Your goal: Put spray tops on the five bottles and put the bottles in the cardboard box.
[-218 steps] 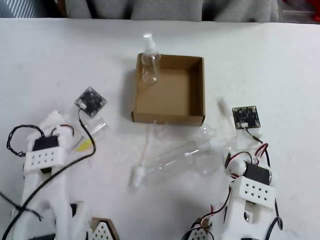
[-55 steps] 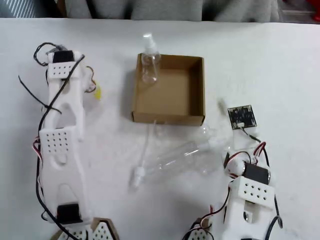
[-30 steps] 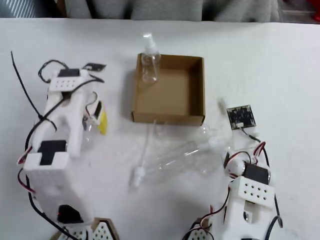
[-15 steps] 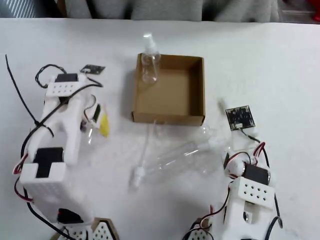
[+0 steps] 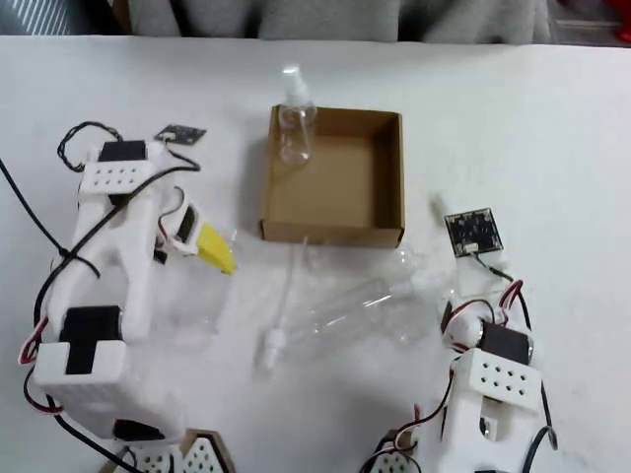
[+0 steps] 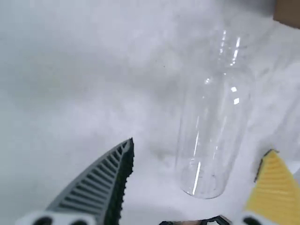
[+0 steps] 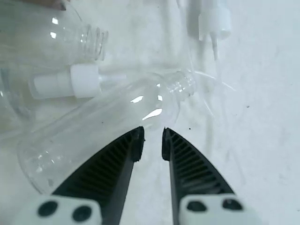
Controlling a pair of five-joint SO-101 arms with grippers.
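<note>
Right pincer point(image 7: 151, 136): fingers nearly together, empty, close by uncapped clear bottle point(image 7: 103, 122) lying on bench point(image 5: 513, 118) among loose spray tops point(image 7: 70, 82). Left pincer point(image 6: 200, 146): fingers wide apart, nothing held; capless bottle point(image 6: 213, 126) lies just ahead, in line with gap, on left arm's side of cardboard box point(image 5: 330, 233). Capped bottle point(image 5: 294, 123) at box's far-left corner. Judgement: bottles light, thin-walled, slick, likely to roll. Take across body below shoulder, squeeze gently.
</note>
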